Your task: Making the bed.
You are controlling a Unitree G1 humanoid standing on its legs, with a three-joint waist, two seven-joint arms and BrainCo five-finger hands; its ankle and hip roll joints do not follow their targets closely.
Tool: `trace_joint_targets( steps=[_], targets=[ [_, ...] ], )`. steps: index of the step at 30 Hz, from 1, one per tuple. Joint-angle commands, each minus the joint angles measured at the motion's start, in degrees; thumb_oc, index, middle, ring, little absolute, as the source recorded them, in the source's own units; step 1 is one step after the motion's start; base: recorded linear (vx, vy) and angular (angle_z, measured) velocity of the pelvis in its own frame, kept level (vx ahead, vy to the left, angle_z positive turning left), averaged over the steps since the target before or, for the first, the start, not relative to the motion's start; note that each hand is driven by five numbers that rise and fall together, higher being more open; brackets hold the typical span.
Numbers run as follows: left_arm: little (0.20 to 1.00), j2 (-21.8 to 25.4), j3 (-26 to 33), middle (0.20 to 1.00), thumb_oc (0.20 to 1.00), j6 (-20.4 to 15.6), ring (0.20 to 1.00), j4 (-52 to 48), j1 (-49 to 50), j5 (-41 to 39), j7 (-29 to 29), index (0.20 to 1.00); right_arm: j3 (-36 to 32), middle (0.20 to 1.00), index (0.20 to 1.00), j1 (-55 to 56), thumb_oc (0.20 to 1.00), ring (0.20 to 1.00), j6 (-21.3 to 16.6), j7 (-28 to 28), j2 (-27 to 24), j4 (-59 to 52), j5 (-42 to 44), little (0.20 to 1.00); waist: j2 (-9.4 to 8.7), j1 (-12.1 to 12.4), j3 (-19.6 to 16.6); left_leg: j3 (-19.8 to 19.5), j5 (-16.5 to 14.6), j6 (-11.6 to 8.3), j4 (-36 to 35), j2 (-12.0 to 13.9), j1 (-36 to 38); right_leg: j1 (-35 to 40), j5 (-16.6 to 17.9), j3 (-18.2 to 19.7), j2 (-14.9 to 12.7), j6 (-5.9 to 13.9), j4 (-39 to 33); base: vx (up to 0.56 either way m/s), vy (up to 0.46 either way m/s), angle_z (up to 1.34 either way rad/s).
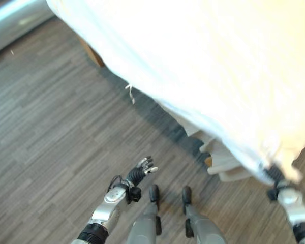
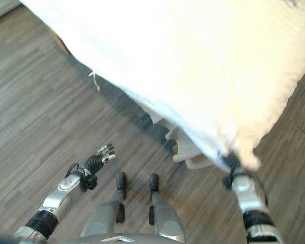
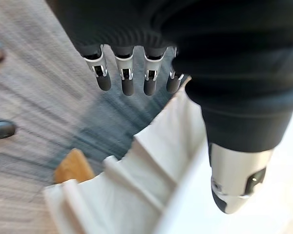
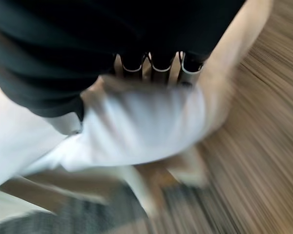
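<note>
Right hand (image 2: 233, 163) is at the near corner of the duvet (image 1: 218, 66), fingers (image 4: 158, 63) curled into the white fabric. The wrist view shows cloth bunched across them, so it reads as clenched on the duvet corner. Judging by that, you're holding the corner up to lift or pull the cover across the bed (image 1: 229, 168). The duvet hangs over the bed edge and drapes toward the floor (image 1: 51, 127), with the corner held up off it.

Left hand (image 1: 142, 170) hangs low over the floor, well apart from the duvet. Fingers (image 3: 124, 80) are straight and relaxed, holding nothing. Its wrist view looks at folded white sheets and a bit of wooden bed frame (image 3: 73, 165) below the mattress.

A small white tag or thread (image 1: 130, 93) dangles from the duvet edge, too small to read. No brands, labels or writing legible anywhere.

Likely step: spreading the cover with one hand. The left hand looks free to take the edge further along.
</note>
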Motion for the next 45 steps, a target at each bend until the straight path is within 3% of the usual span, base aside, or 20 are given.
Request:
trace_joint_targets(
  steps=[1,2,3,4,9,13,15,18,19,21,24,25,26,28,29,30,31,35,37,45],
  targets=[
    [1.0,-2.1,1.0,1.0,1.0,-0.1,1.0,1.3,-1.2,1.4,-1.9,1.0,4.0,0.2,0.2,12.4,0.2,0.2,8.9,3.3,0.2,12.4,3.1,0.2,1.46,-3.1,3.6,1.0,-3.1,-1.31,0.4,1.0,2.5,0.9,-2.1,0.3,-4.7,4.44,3.5,0.02,0.002,-0.26],
    [1.0,-2.1,1.0,1.0,1.0,-0.1,1.0,1.3,-1.2,1.4,-1.9,1.0,4.1,0.2,0.2,12.4,0.2,0.2,8.9,3.3,0.2,12.4,3.1,0.2,1.45,-3.1,3.6,1.1,-3.1,-1.31,0.4,1.0,2.6,1.0,-2.1,0.3,-4.7,4.44,3.5,0.04,-0.006,-0.39],
    [1.0,-2.3,0.3,1.0,1.0,0.3,1.0,1.2,-0.9,1.5,-2.7,1.0,5.1,0.953,0.953,12.4,0.953,0.953,9.1,4.6,1.2,15.5,2.8,0.953,1.78,-3.2,2.9,1.3,-3.4,-1.2,0.4,1.0,3.8,2.1,-2.3,0.6,-4.6,4.22,3.4,0.03,-0.011,-0.31],
    [1.0,-2.3,-0.4,1.0,1.0,0.5,1.0,1.3,-0.8,1.9,-3.3,1.0,5.6,1.0,1.0,12.4,1.0,1.0,9.2,5.6,1.4,16.7,2.7,1.0,1.88,-3.2,2.6,1.3,-3.4,-1.19,0.4,1.0,4.1,2.4,-2.3,0.5,-4.6,4.16,3.3,0.04,-0.02,-0.19],
    [1.0,-2.3,-2.7,1.0,1.0,2.4,1.0,1.7,-1.0,2.4,-7.2,1.0,2.2,1.0,1.0,10.6,1.0,1.0,11.0,9.3,-1.7,25.5,6.3,1.0,2.39,-3.0,0.9,0.8,-3.7,-1.16,0.4,0.9,5.5,4.5,-2.7,-0.2,-4.8,3.88,2.6,0.01,-0.03,0.06],
    [1.0,-1.3,-3.7,1.0,1.0,3.4,1.0,-0.3,-1.4,-0.4,-8.9,1.0,-8.3,1.0,1.0,9.1,1.0,1.0,11.3,9.4,-12.7,28.0,16.0,1.0,1.75,-3.2,0.4,0.3,-3.5,-1.39,0.4,1.0,5.5,5.0,-2.7,-0.2,-4.5,3.77,2.3,-0.05,-0.054,0.09],
    [1.0,-0.9,-4.0,1.0,1.0,3.5,1.0,-0.4,-1.4,-0.4,-9.2,1.0,-9.6,1.0,1.0,9.5,1.0,1.0,11.5,9.9,-14.7,27.9,16.3,1.0,1.56,-3.1,0.4,0.3,-3.5,-1.48,0.4,1.1,5.5,5.1,-2.7,-0.3,-4.4,3.75,2.4,-0.01,-0.015,-0.01],
    [1.0,0.5,-4.1,1.0,1.0,3.3,1.0,-1.4,-1.3,-1.2,-9.4,1.0,-11.7,1.0,1.0,11.0,1.0,1.0,11.2,11.8,-22.9,27.0,14.2,1.0,0.82,-2.9,0.3,0.1,-3.1,-1.83,0.4,1.3,5.4,5.3,-2.6,-0.7,-4.3,3.61,2.5,-0.04,-0.055,-0.05],
    [1.0,0.4,-4.2,1.0,1.0,3.3,1.0,-1.4,-1.3,-1.2,-9.4,1.0,-11.7,1.0,1.0,11.0,1.0,1.0,11.2,11.8,-22.9,27.0,14.1,1.0,0.86,-2.9,0.3,0.1,-3.1,-1.83,0.4,1.3,5.4,5.3,-2.6,-0.7,-4.3,3.61,2.5,-0.04,-0.034,0.0],
    [1.0,1.9,-4.9,1.0,1.0,3.7,1.0,-1.1,-1.0,-0.6,-10.8,1.0,-11.3,1.0,1.0,15.3,1.0,1.0,10.9,17.5,-29.2,23.3,11.1,1.0,-0.12,-2.6,0.2,-0.2,-2.9,-2.2,0.4,1.7,5.7,5.6,-2.7,-0.9,-4.0,3.44,2.6,-0.04,-0.055,0.0],
    [1.0,2.2,-5.2,1.0,1.0,4.0,1.0,-1.3,-1.1,-0.6,-11.3,1.0,-12.9,1.0,1.0,16.5,1.0,1.0,11.3,17.6,-32.1,22.7,10.5,1.0,-0.37,-2.6,0.1,-0.4,-2.8,-2.29,0.4,1.8,5.8,5.9,-2.6,-1.1,-4.0,3.38,2.5,-0.01,-0.029,-0.08],
    [1.0,1.8,-4.8,1.0,1.0,3.8,1.0,-1.9,-0.7,-0.9,-10.4,1.0,-14.6,1.0,1.0,16.6,1.0,1.0,10.6,14.8,-34.0,16.6,9.3,1.0,-0.32,-2.6,0.2,-0.3,-2.6,-2.3,0.4,1.9,5.8,5.8,-2.6,-1.1,-3.9,3.43,2.7,0.0,0.0,0.0],
    [1.0,1.5,-2.5,1.0,1.0,2.8,1.0,-3.2,0.6,-0.9,-8.8,1.0,-19.7,1.0,1.0,20.4,1.0,1.0,9.8,10.4,-32.2,-3.5,11.1,1.0,-0.13,-3.6,0.7,0.0,-2.7,-2.24,0.4,1.9,6.0,5.6,-2.7,-0.7,-3.8,3.53,2.9,-0.03,0.01,-0.03],
    [1.0,1.5,-2.6,1.0,1.0,2.8,1.0,-3.2,0.6,-0.9,-8.8,1.0,-20.0,1.0,1.0,20.7,1.0,1.0,10.0,10.4,-32.1,-3.8,11.1,1.0,-0.07,-3.4,0.5,0.1,-2.6,-2.25,0.4,2.0,5.7,5.4,-2.6,-0.6,-3.8,3.51,2.9,-0.01,0.007,-0.03],
    [1.0,1.1,-0.8,1.0,1.0,2.4,1.0,-3.3,1.4,-1.0,-8.1,1.0,-23.2,1.0,1.0,21.4,1.0,1.0,8.2,8.8,-27.9,-16.8,18.0,1.0,0.33,-4.2,0.9,0.4,-2.6,-2.17,0.4,2.1,5.7,4.9,-2.5,-0.1,-3.7,3.51,3.1,0.0,0.0,0.0],
    [1.0,1.0,-0.4,1.0,1.0,2.3,1.0,-2.8,1.7,-0.5,-8.0,1.0,-23.5,0.787,0.787,20.7,0.787,0.787,7.4,7.6,-26.3,-20.4,18.9,0.787,0.52,-4.4,1.0,0.7,-2.7,-2.12,0.4,2.1,5.6,4.7,-2.5,0.1,-3.7,3.48,3.1,-0.02,0.02,0.04],
    [1.0,0.8,-0.4,1.0,1.0,2.3,1.0,-2.0,1.7,0.3,-7.9,1.0,-23.2,0.2,0.2,19.2,0.2,0.2,6.8,5.9,-24.8,-21.8,19.2,0.2,0.77,-4.3,1.2,0.8,-2.8,-2.09,0.4,2.1,5.6,4.5,-2.5,0.1,-3.6,3.46,3.1,-0.02,0.003,0.05],
    [1.0,3.1,0.4,1.0,1.0,1.5,1.0,-1.7,3.4,1.7,-9.6,1.0,-13.8,0.2,0.2,16.1,0.2,0.2,5.2,14.5,-27.0,-32.1,19.0,0.2,1.28,-3.8,2.0,1.1,-2.4,-2.37,0.4,2.3,4.9,3.6,-1.8,0.2,-3.5,3.35,2.7,-0.03,-0.008,-0.17],
    [1.0,6.3,-0.9,1.0,1.0,0.9,1.0,-2.5,5.4,1.3,-13.5,1.0,1.7,0.2,0.2,9.3,0.2,0.2,3.9,22.2,-34.2,-40.2,17.2,0.2,1.95,-2.3,2.2,1.0,-2.0,-2.78,0.4,2.2,4.2,3.5,-1.3,-0.4,-3.6,3.43,1.7,0.0,0.0,0.0],
    [1.0,7.2,-4.8,1.0,1.0,-1.2,1.0,-2.6,2.9,0.6,-13.3,1.0,24.3,0.2,0.2,-14.3,0.2,0.2,1.5,22.6,-32.5,-45.2,19.3,0.2,3.21,1.0,2.4,1.3,-1.5,-2.92,0.4,1.8,2.2,1.8,-0.2,-1.3,-4.1,3.73,0.7,-0.02,0.002,-0.01]
  ],
)
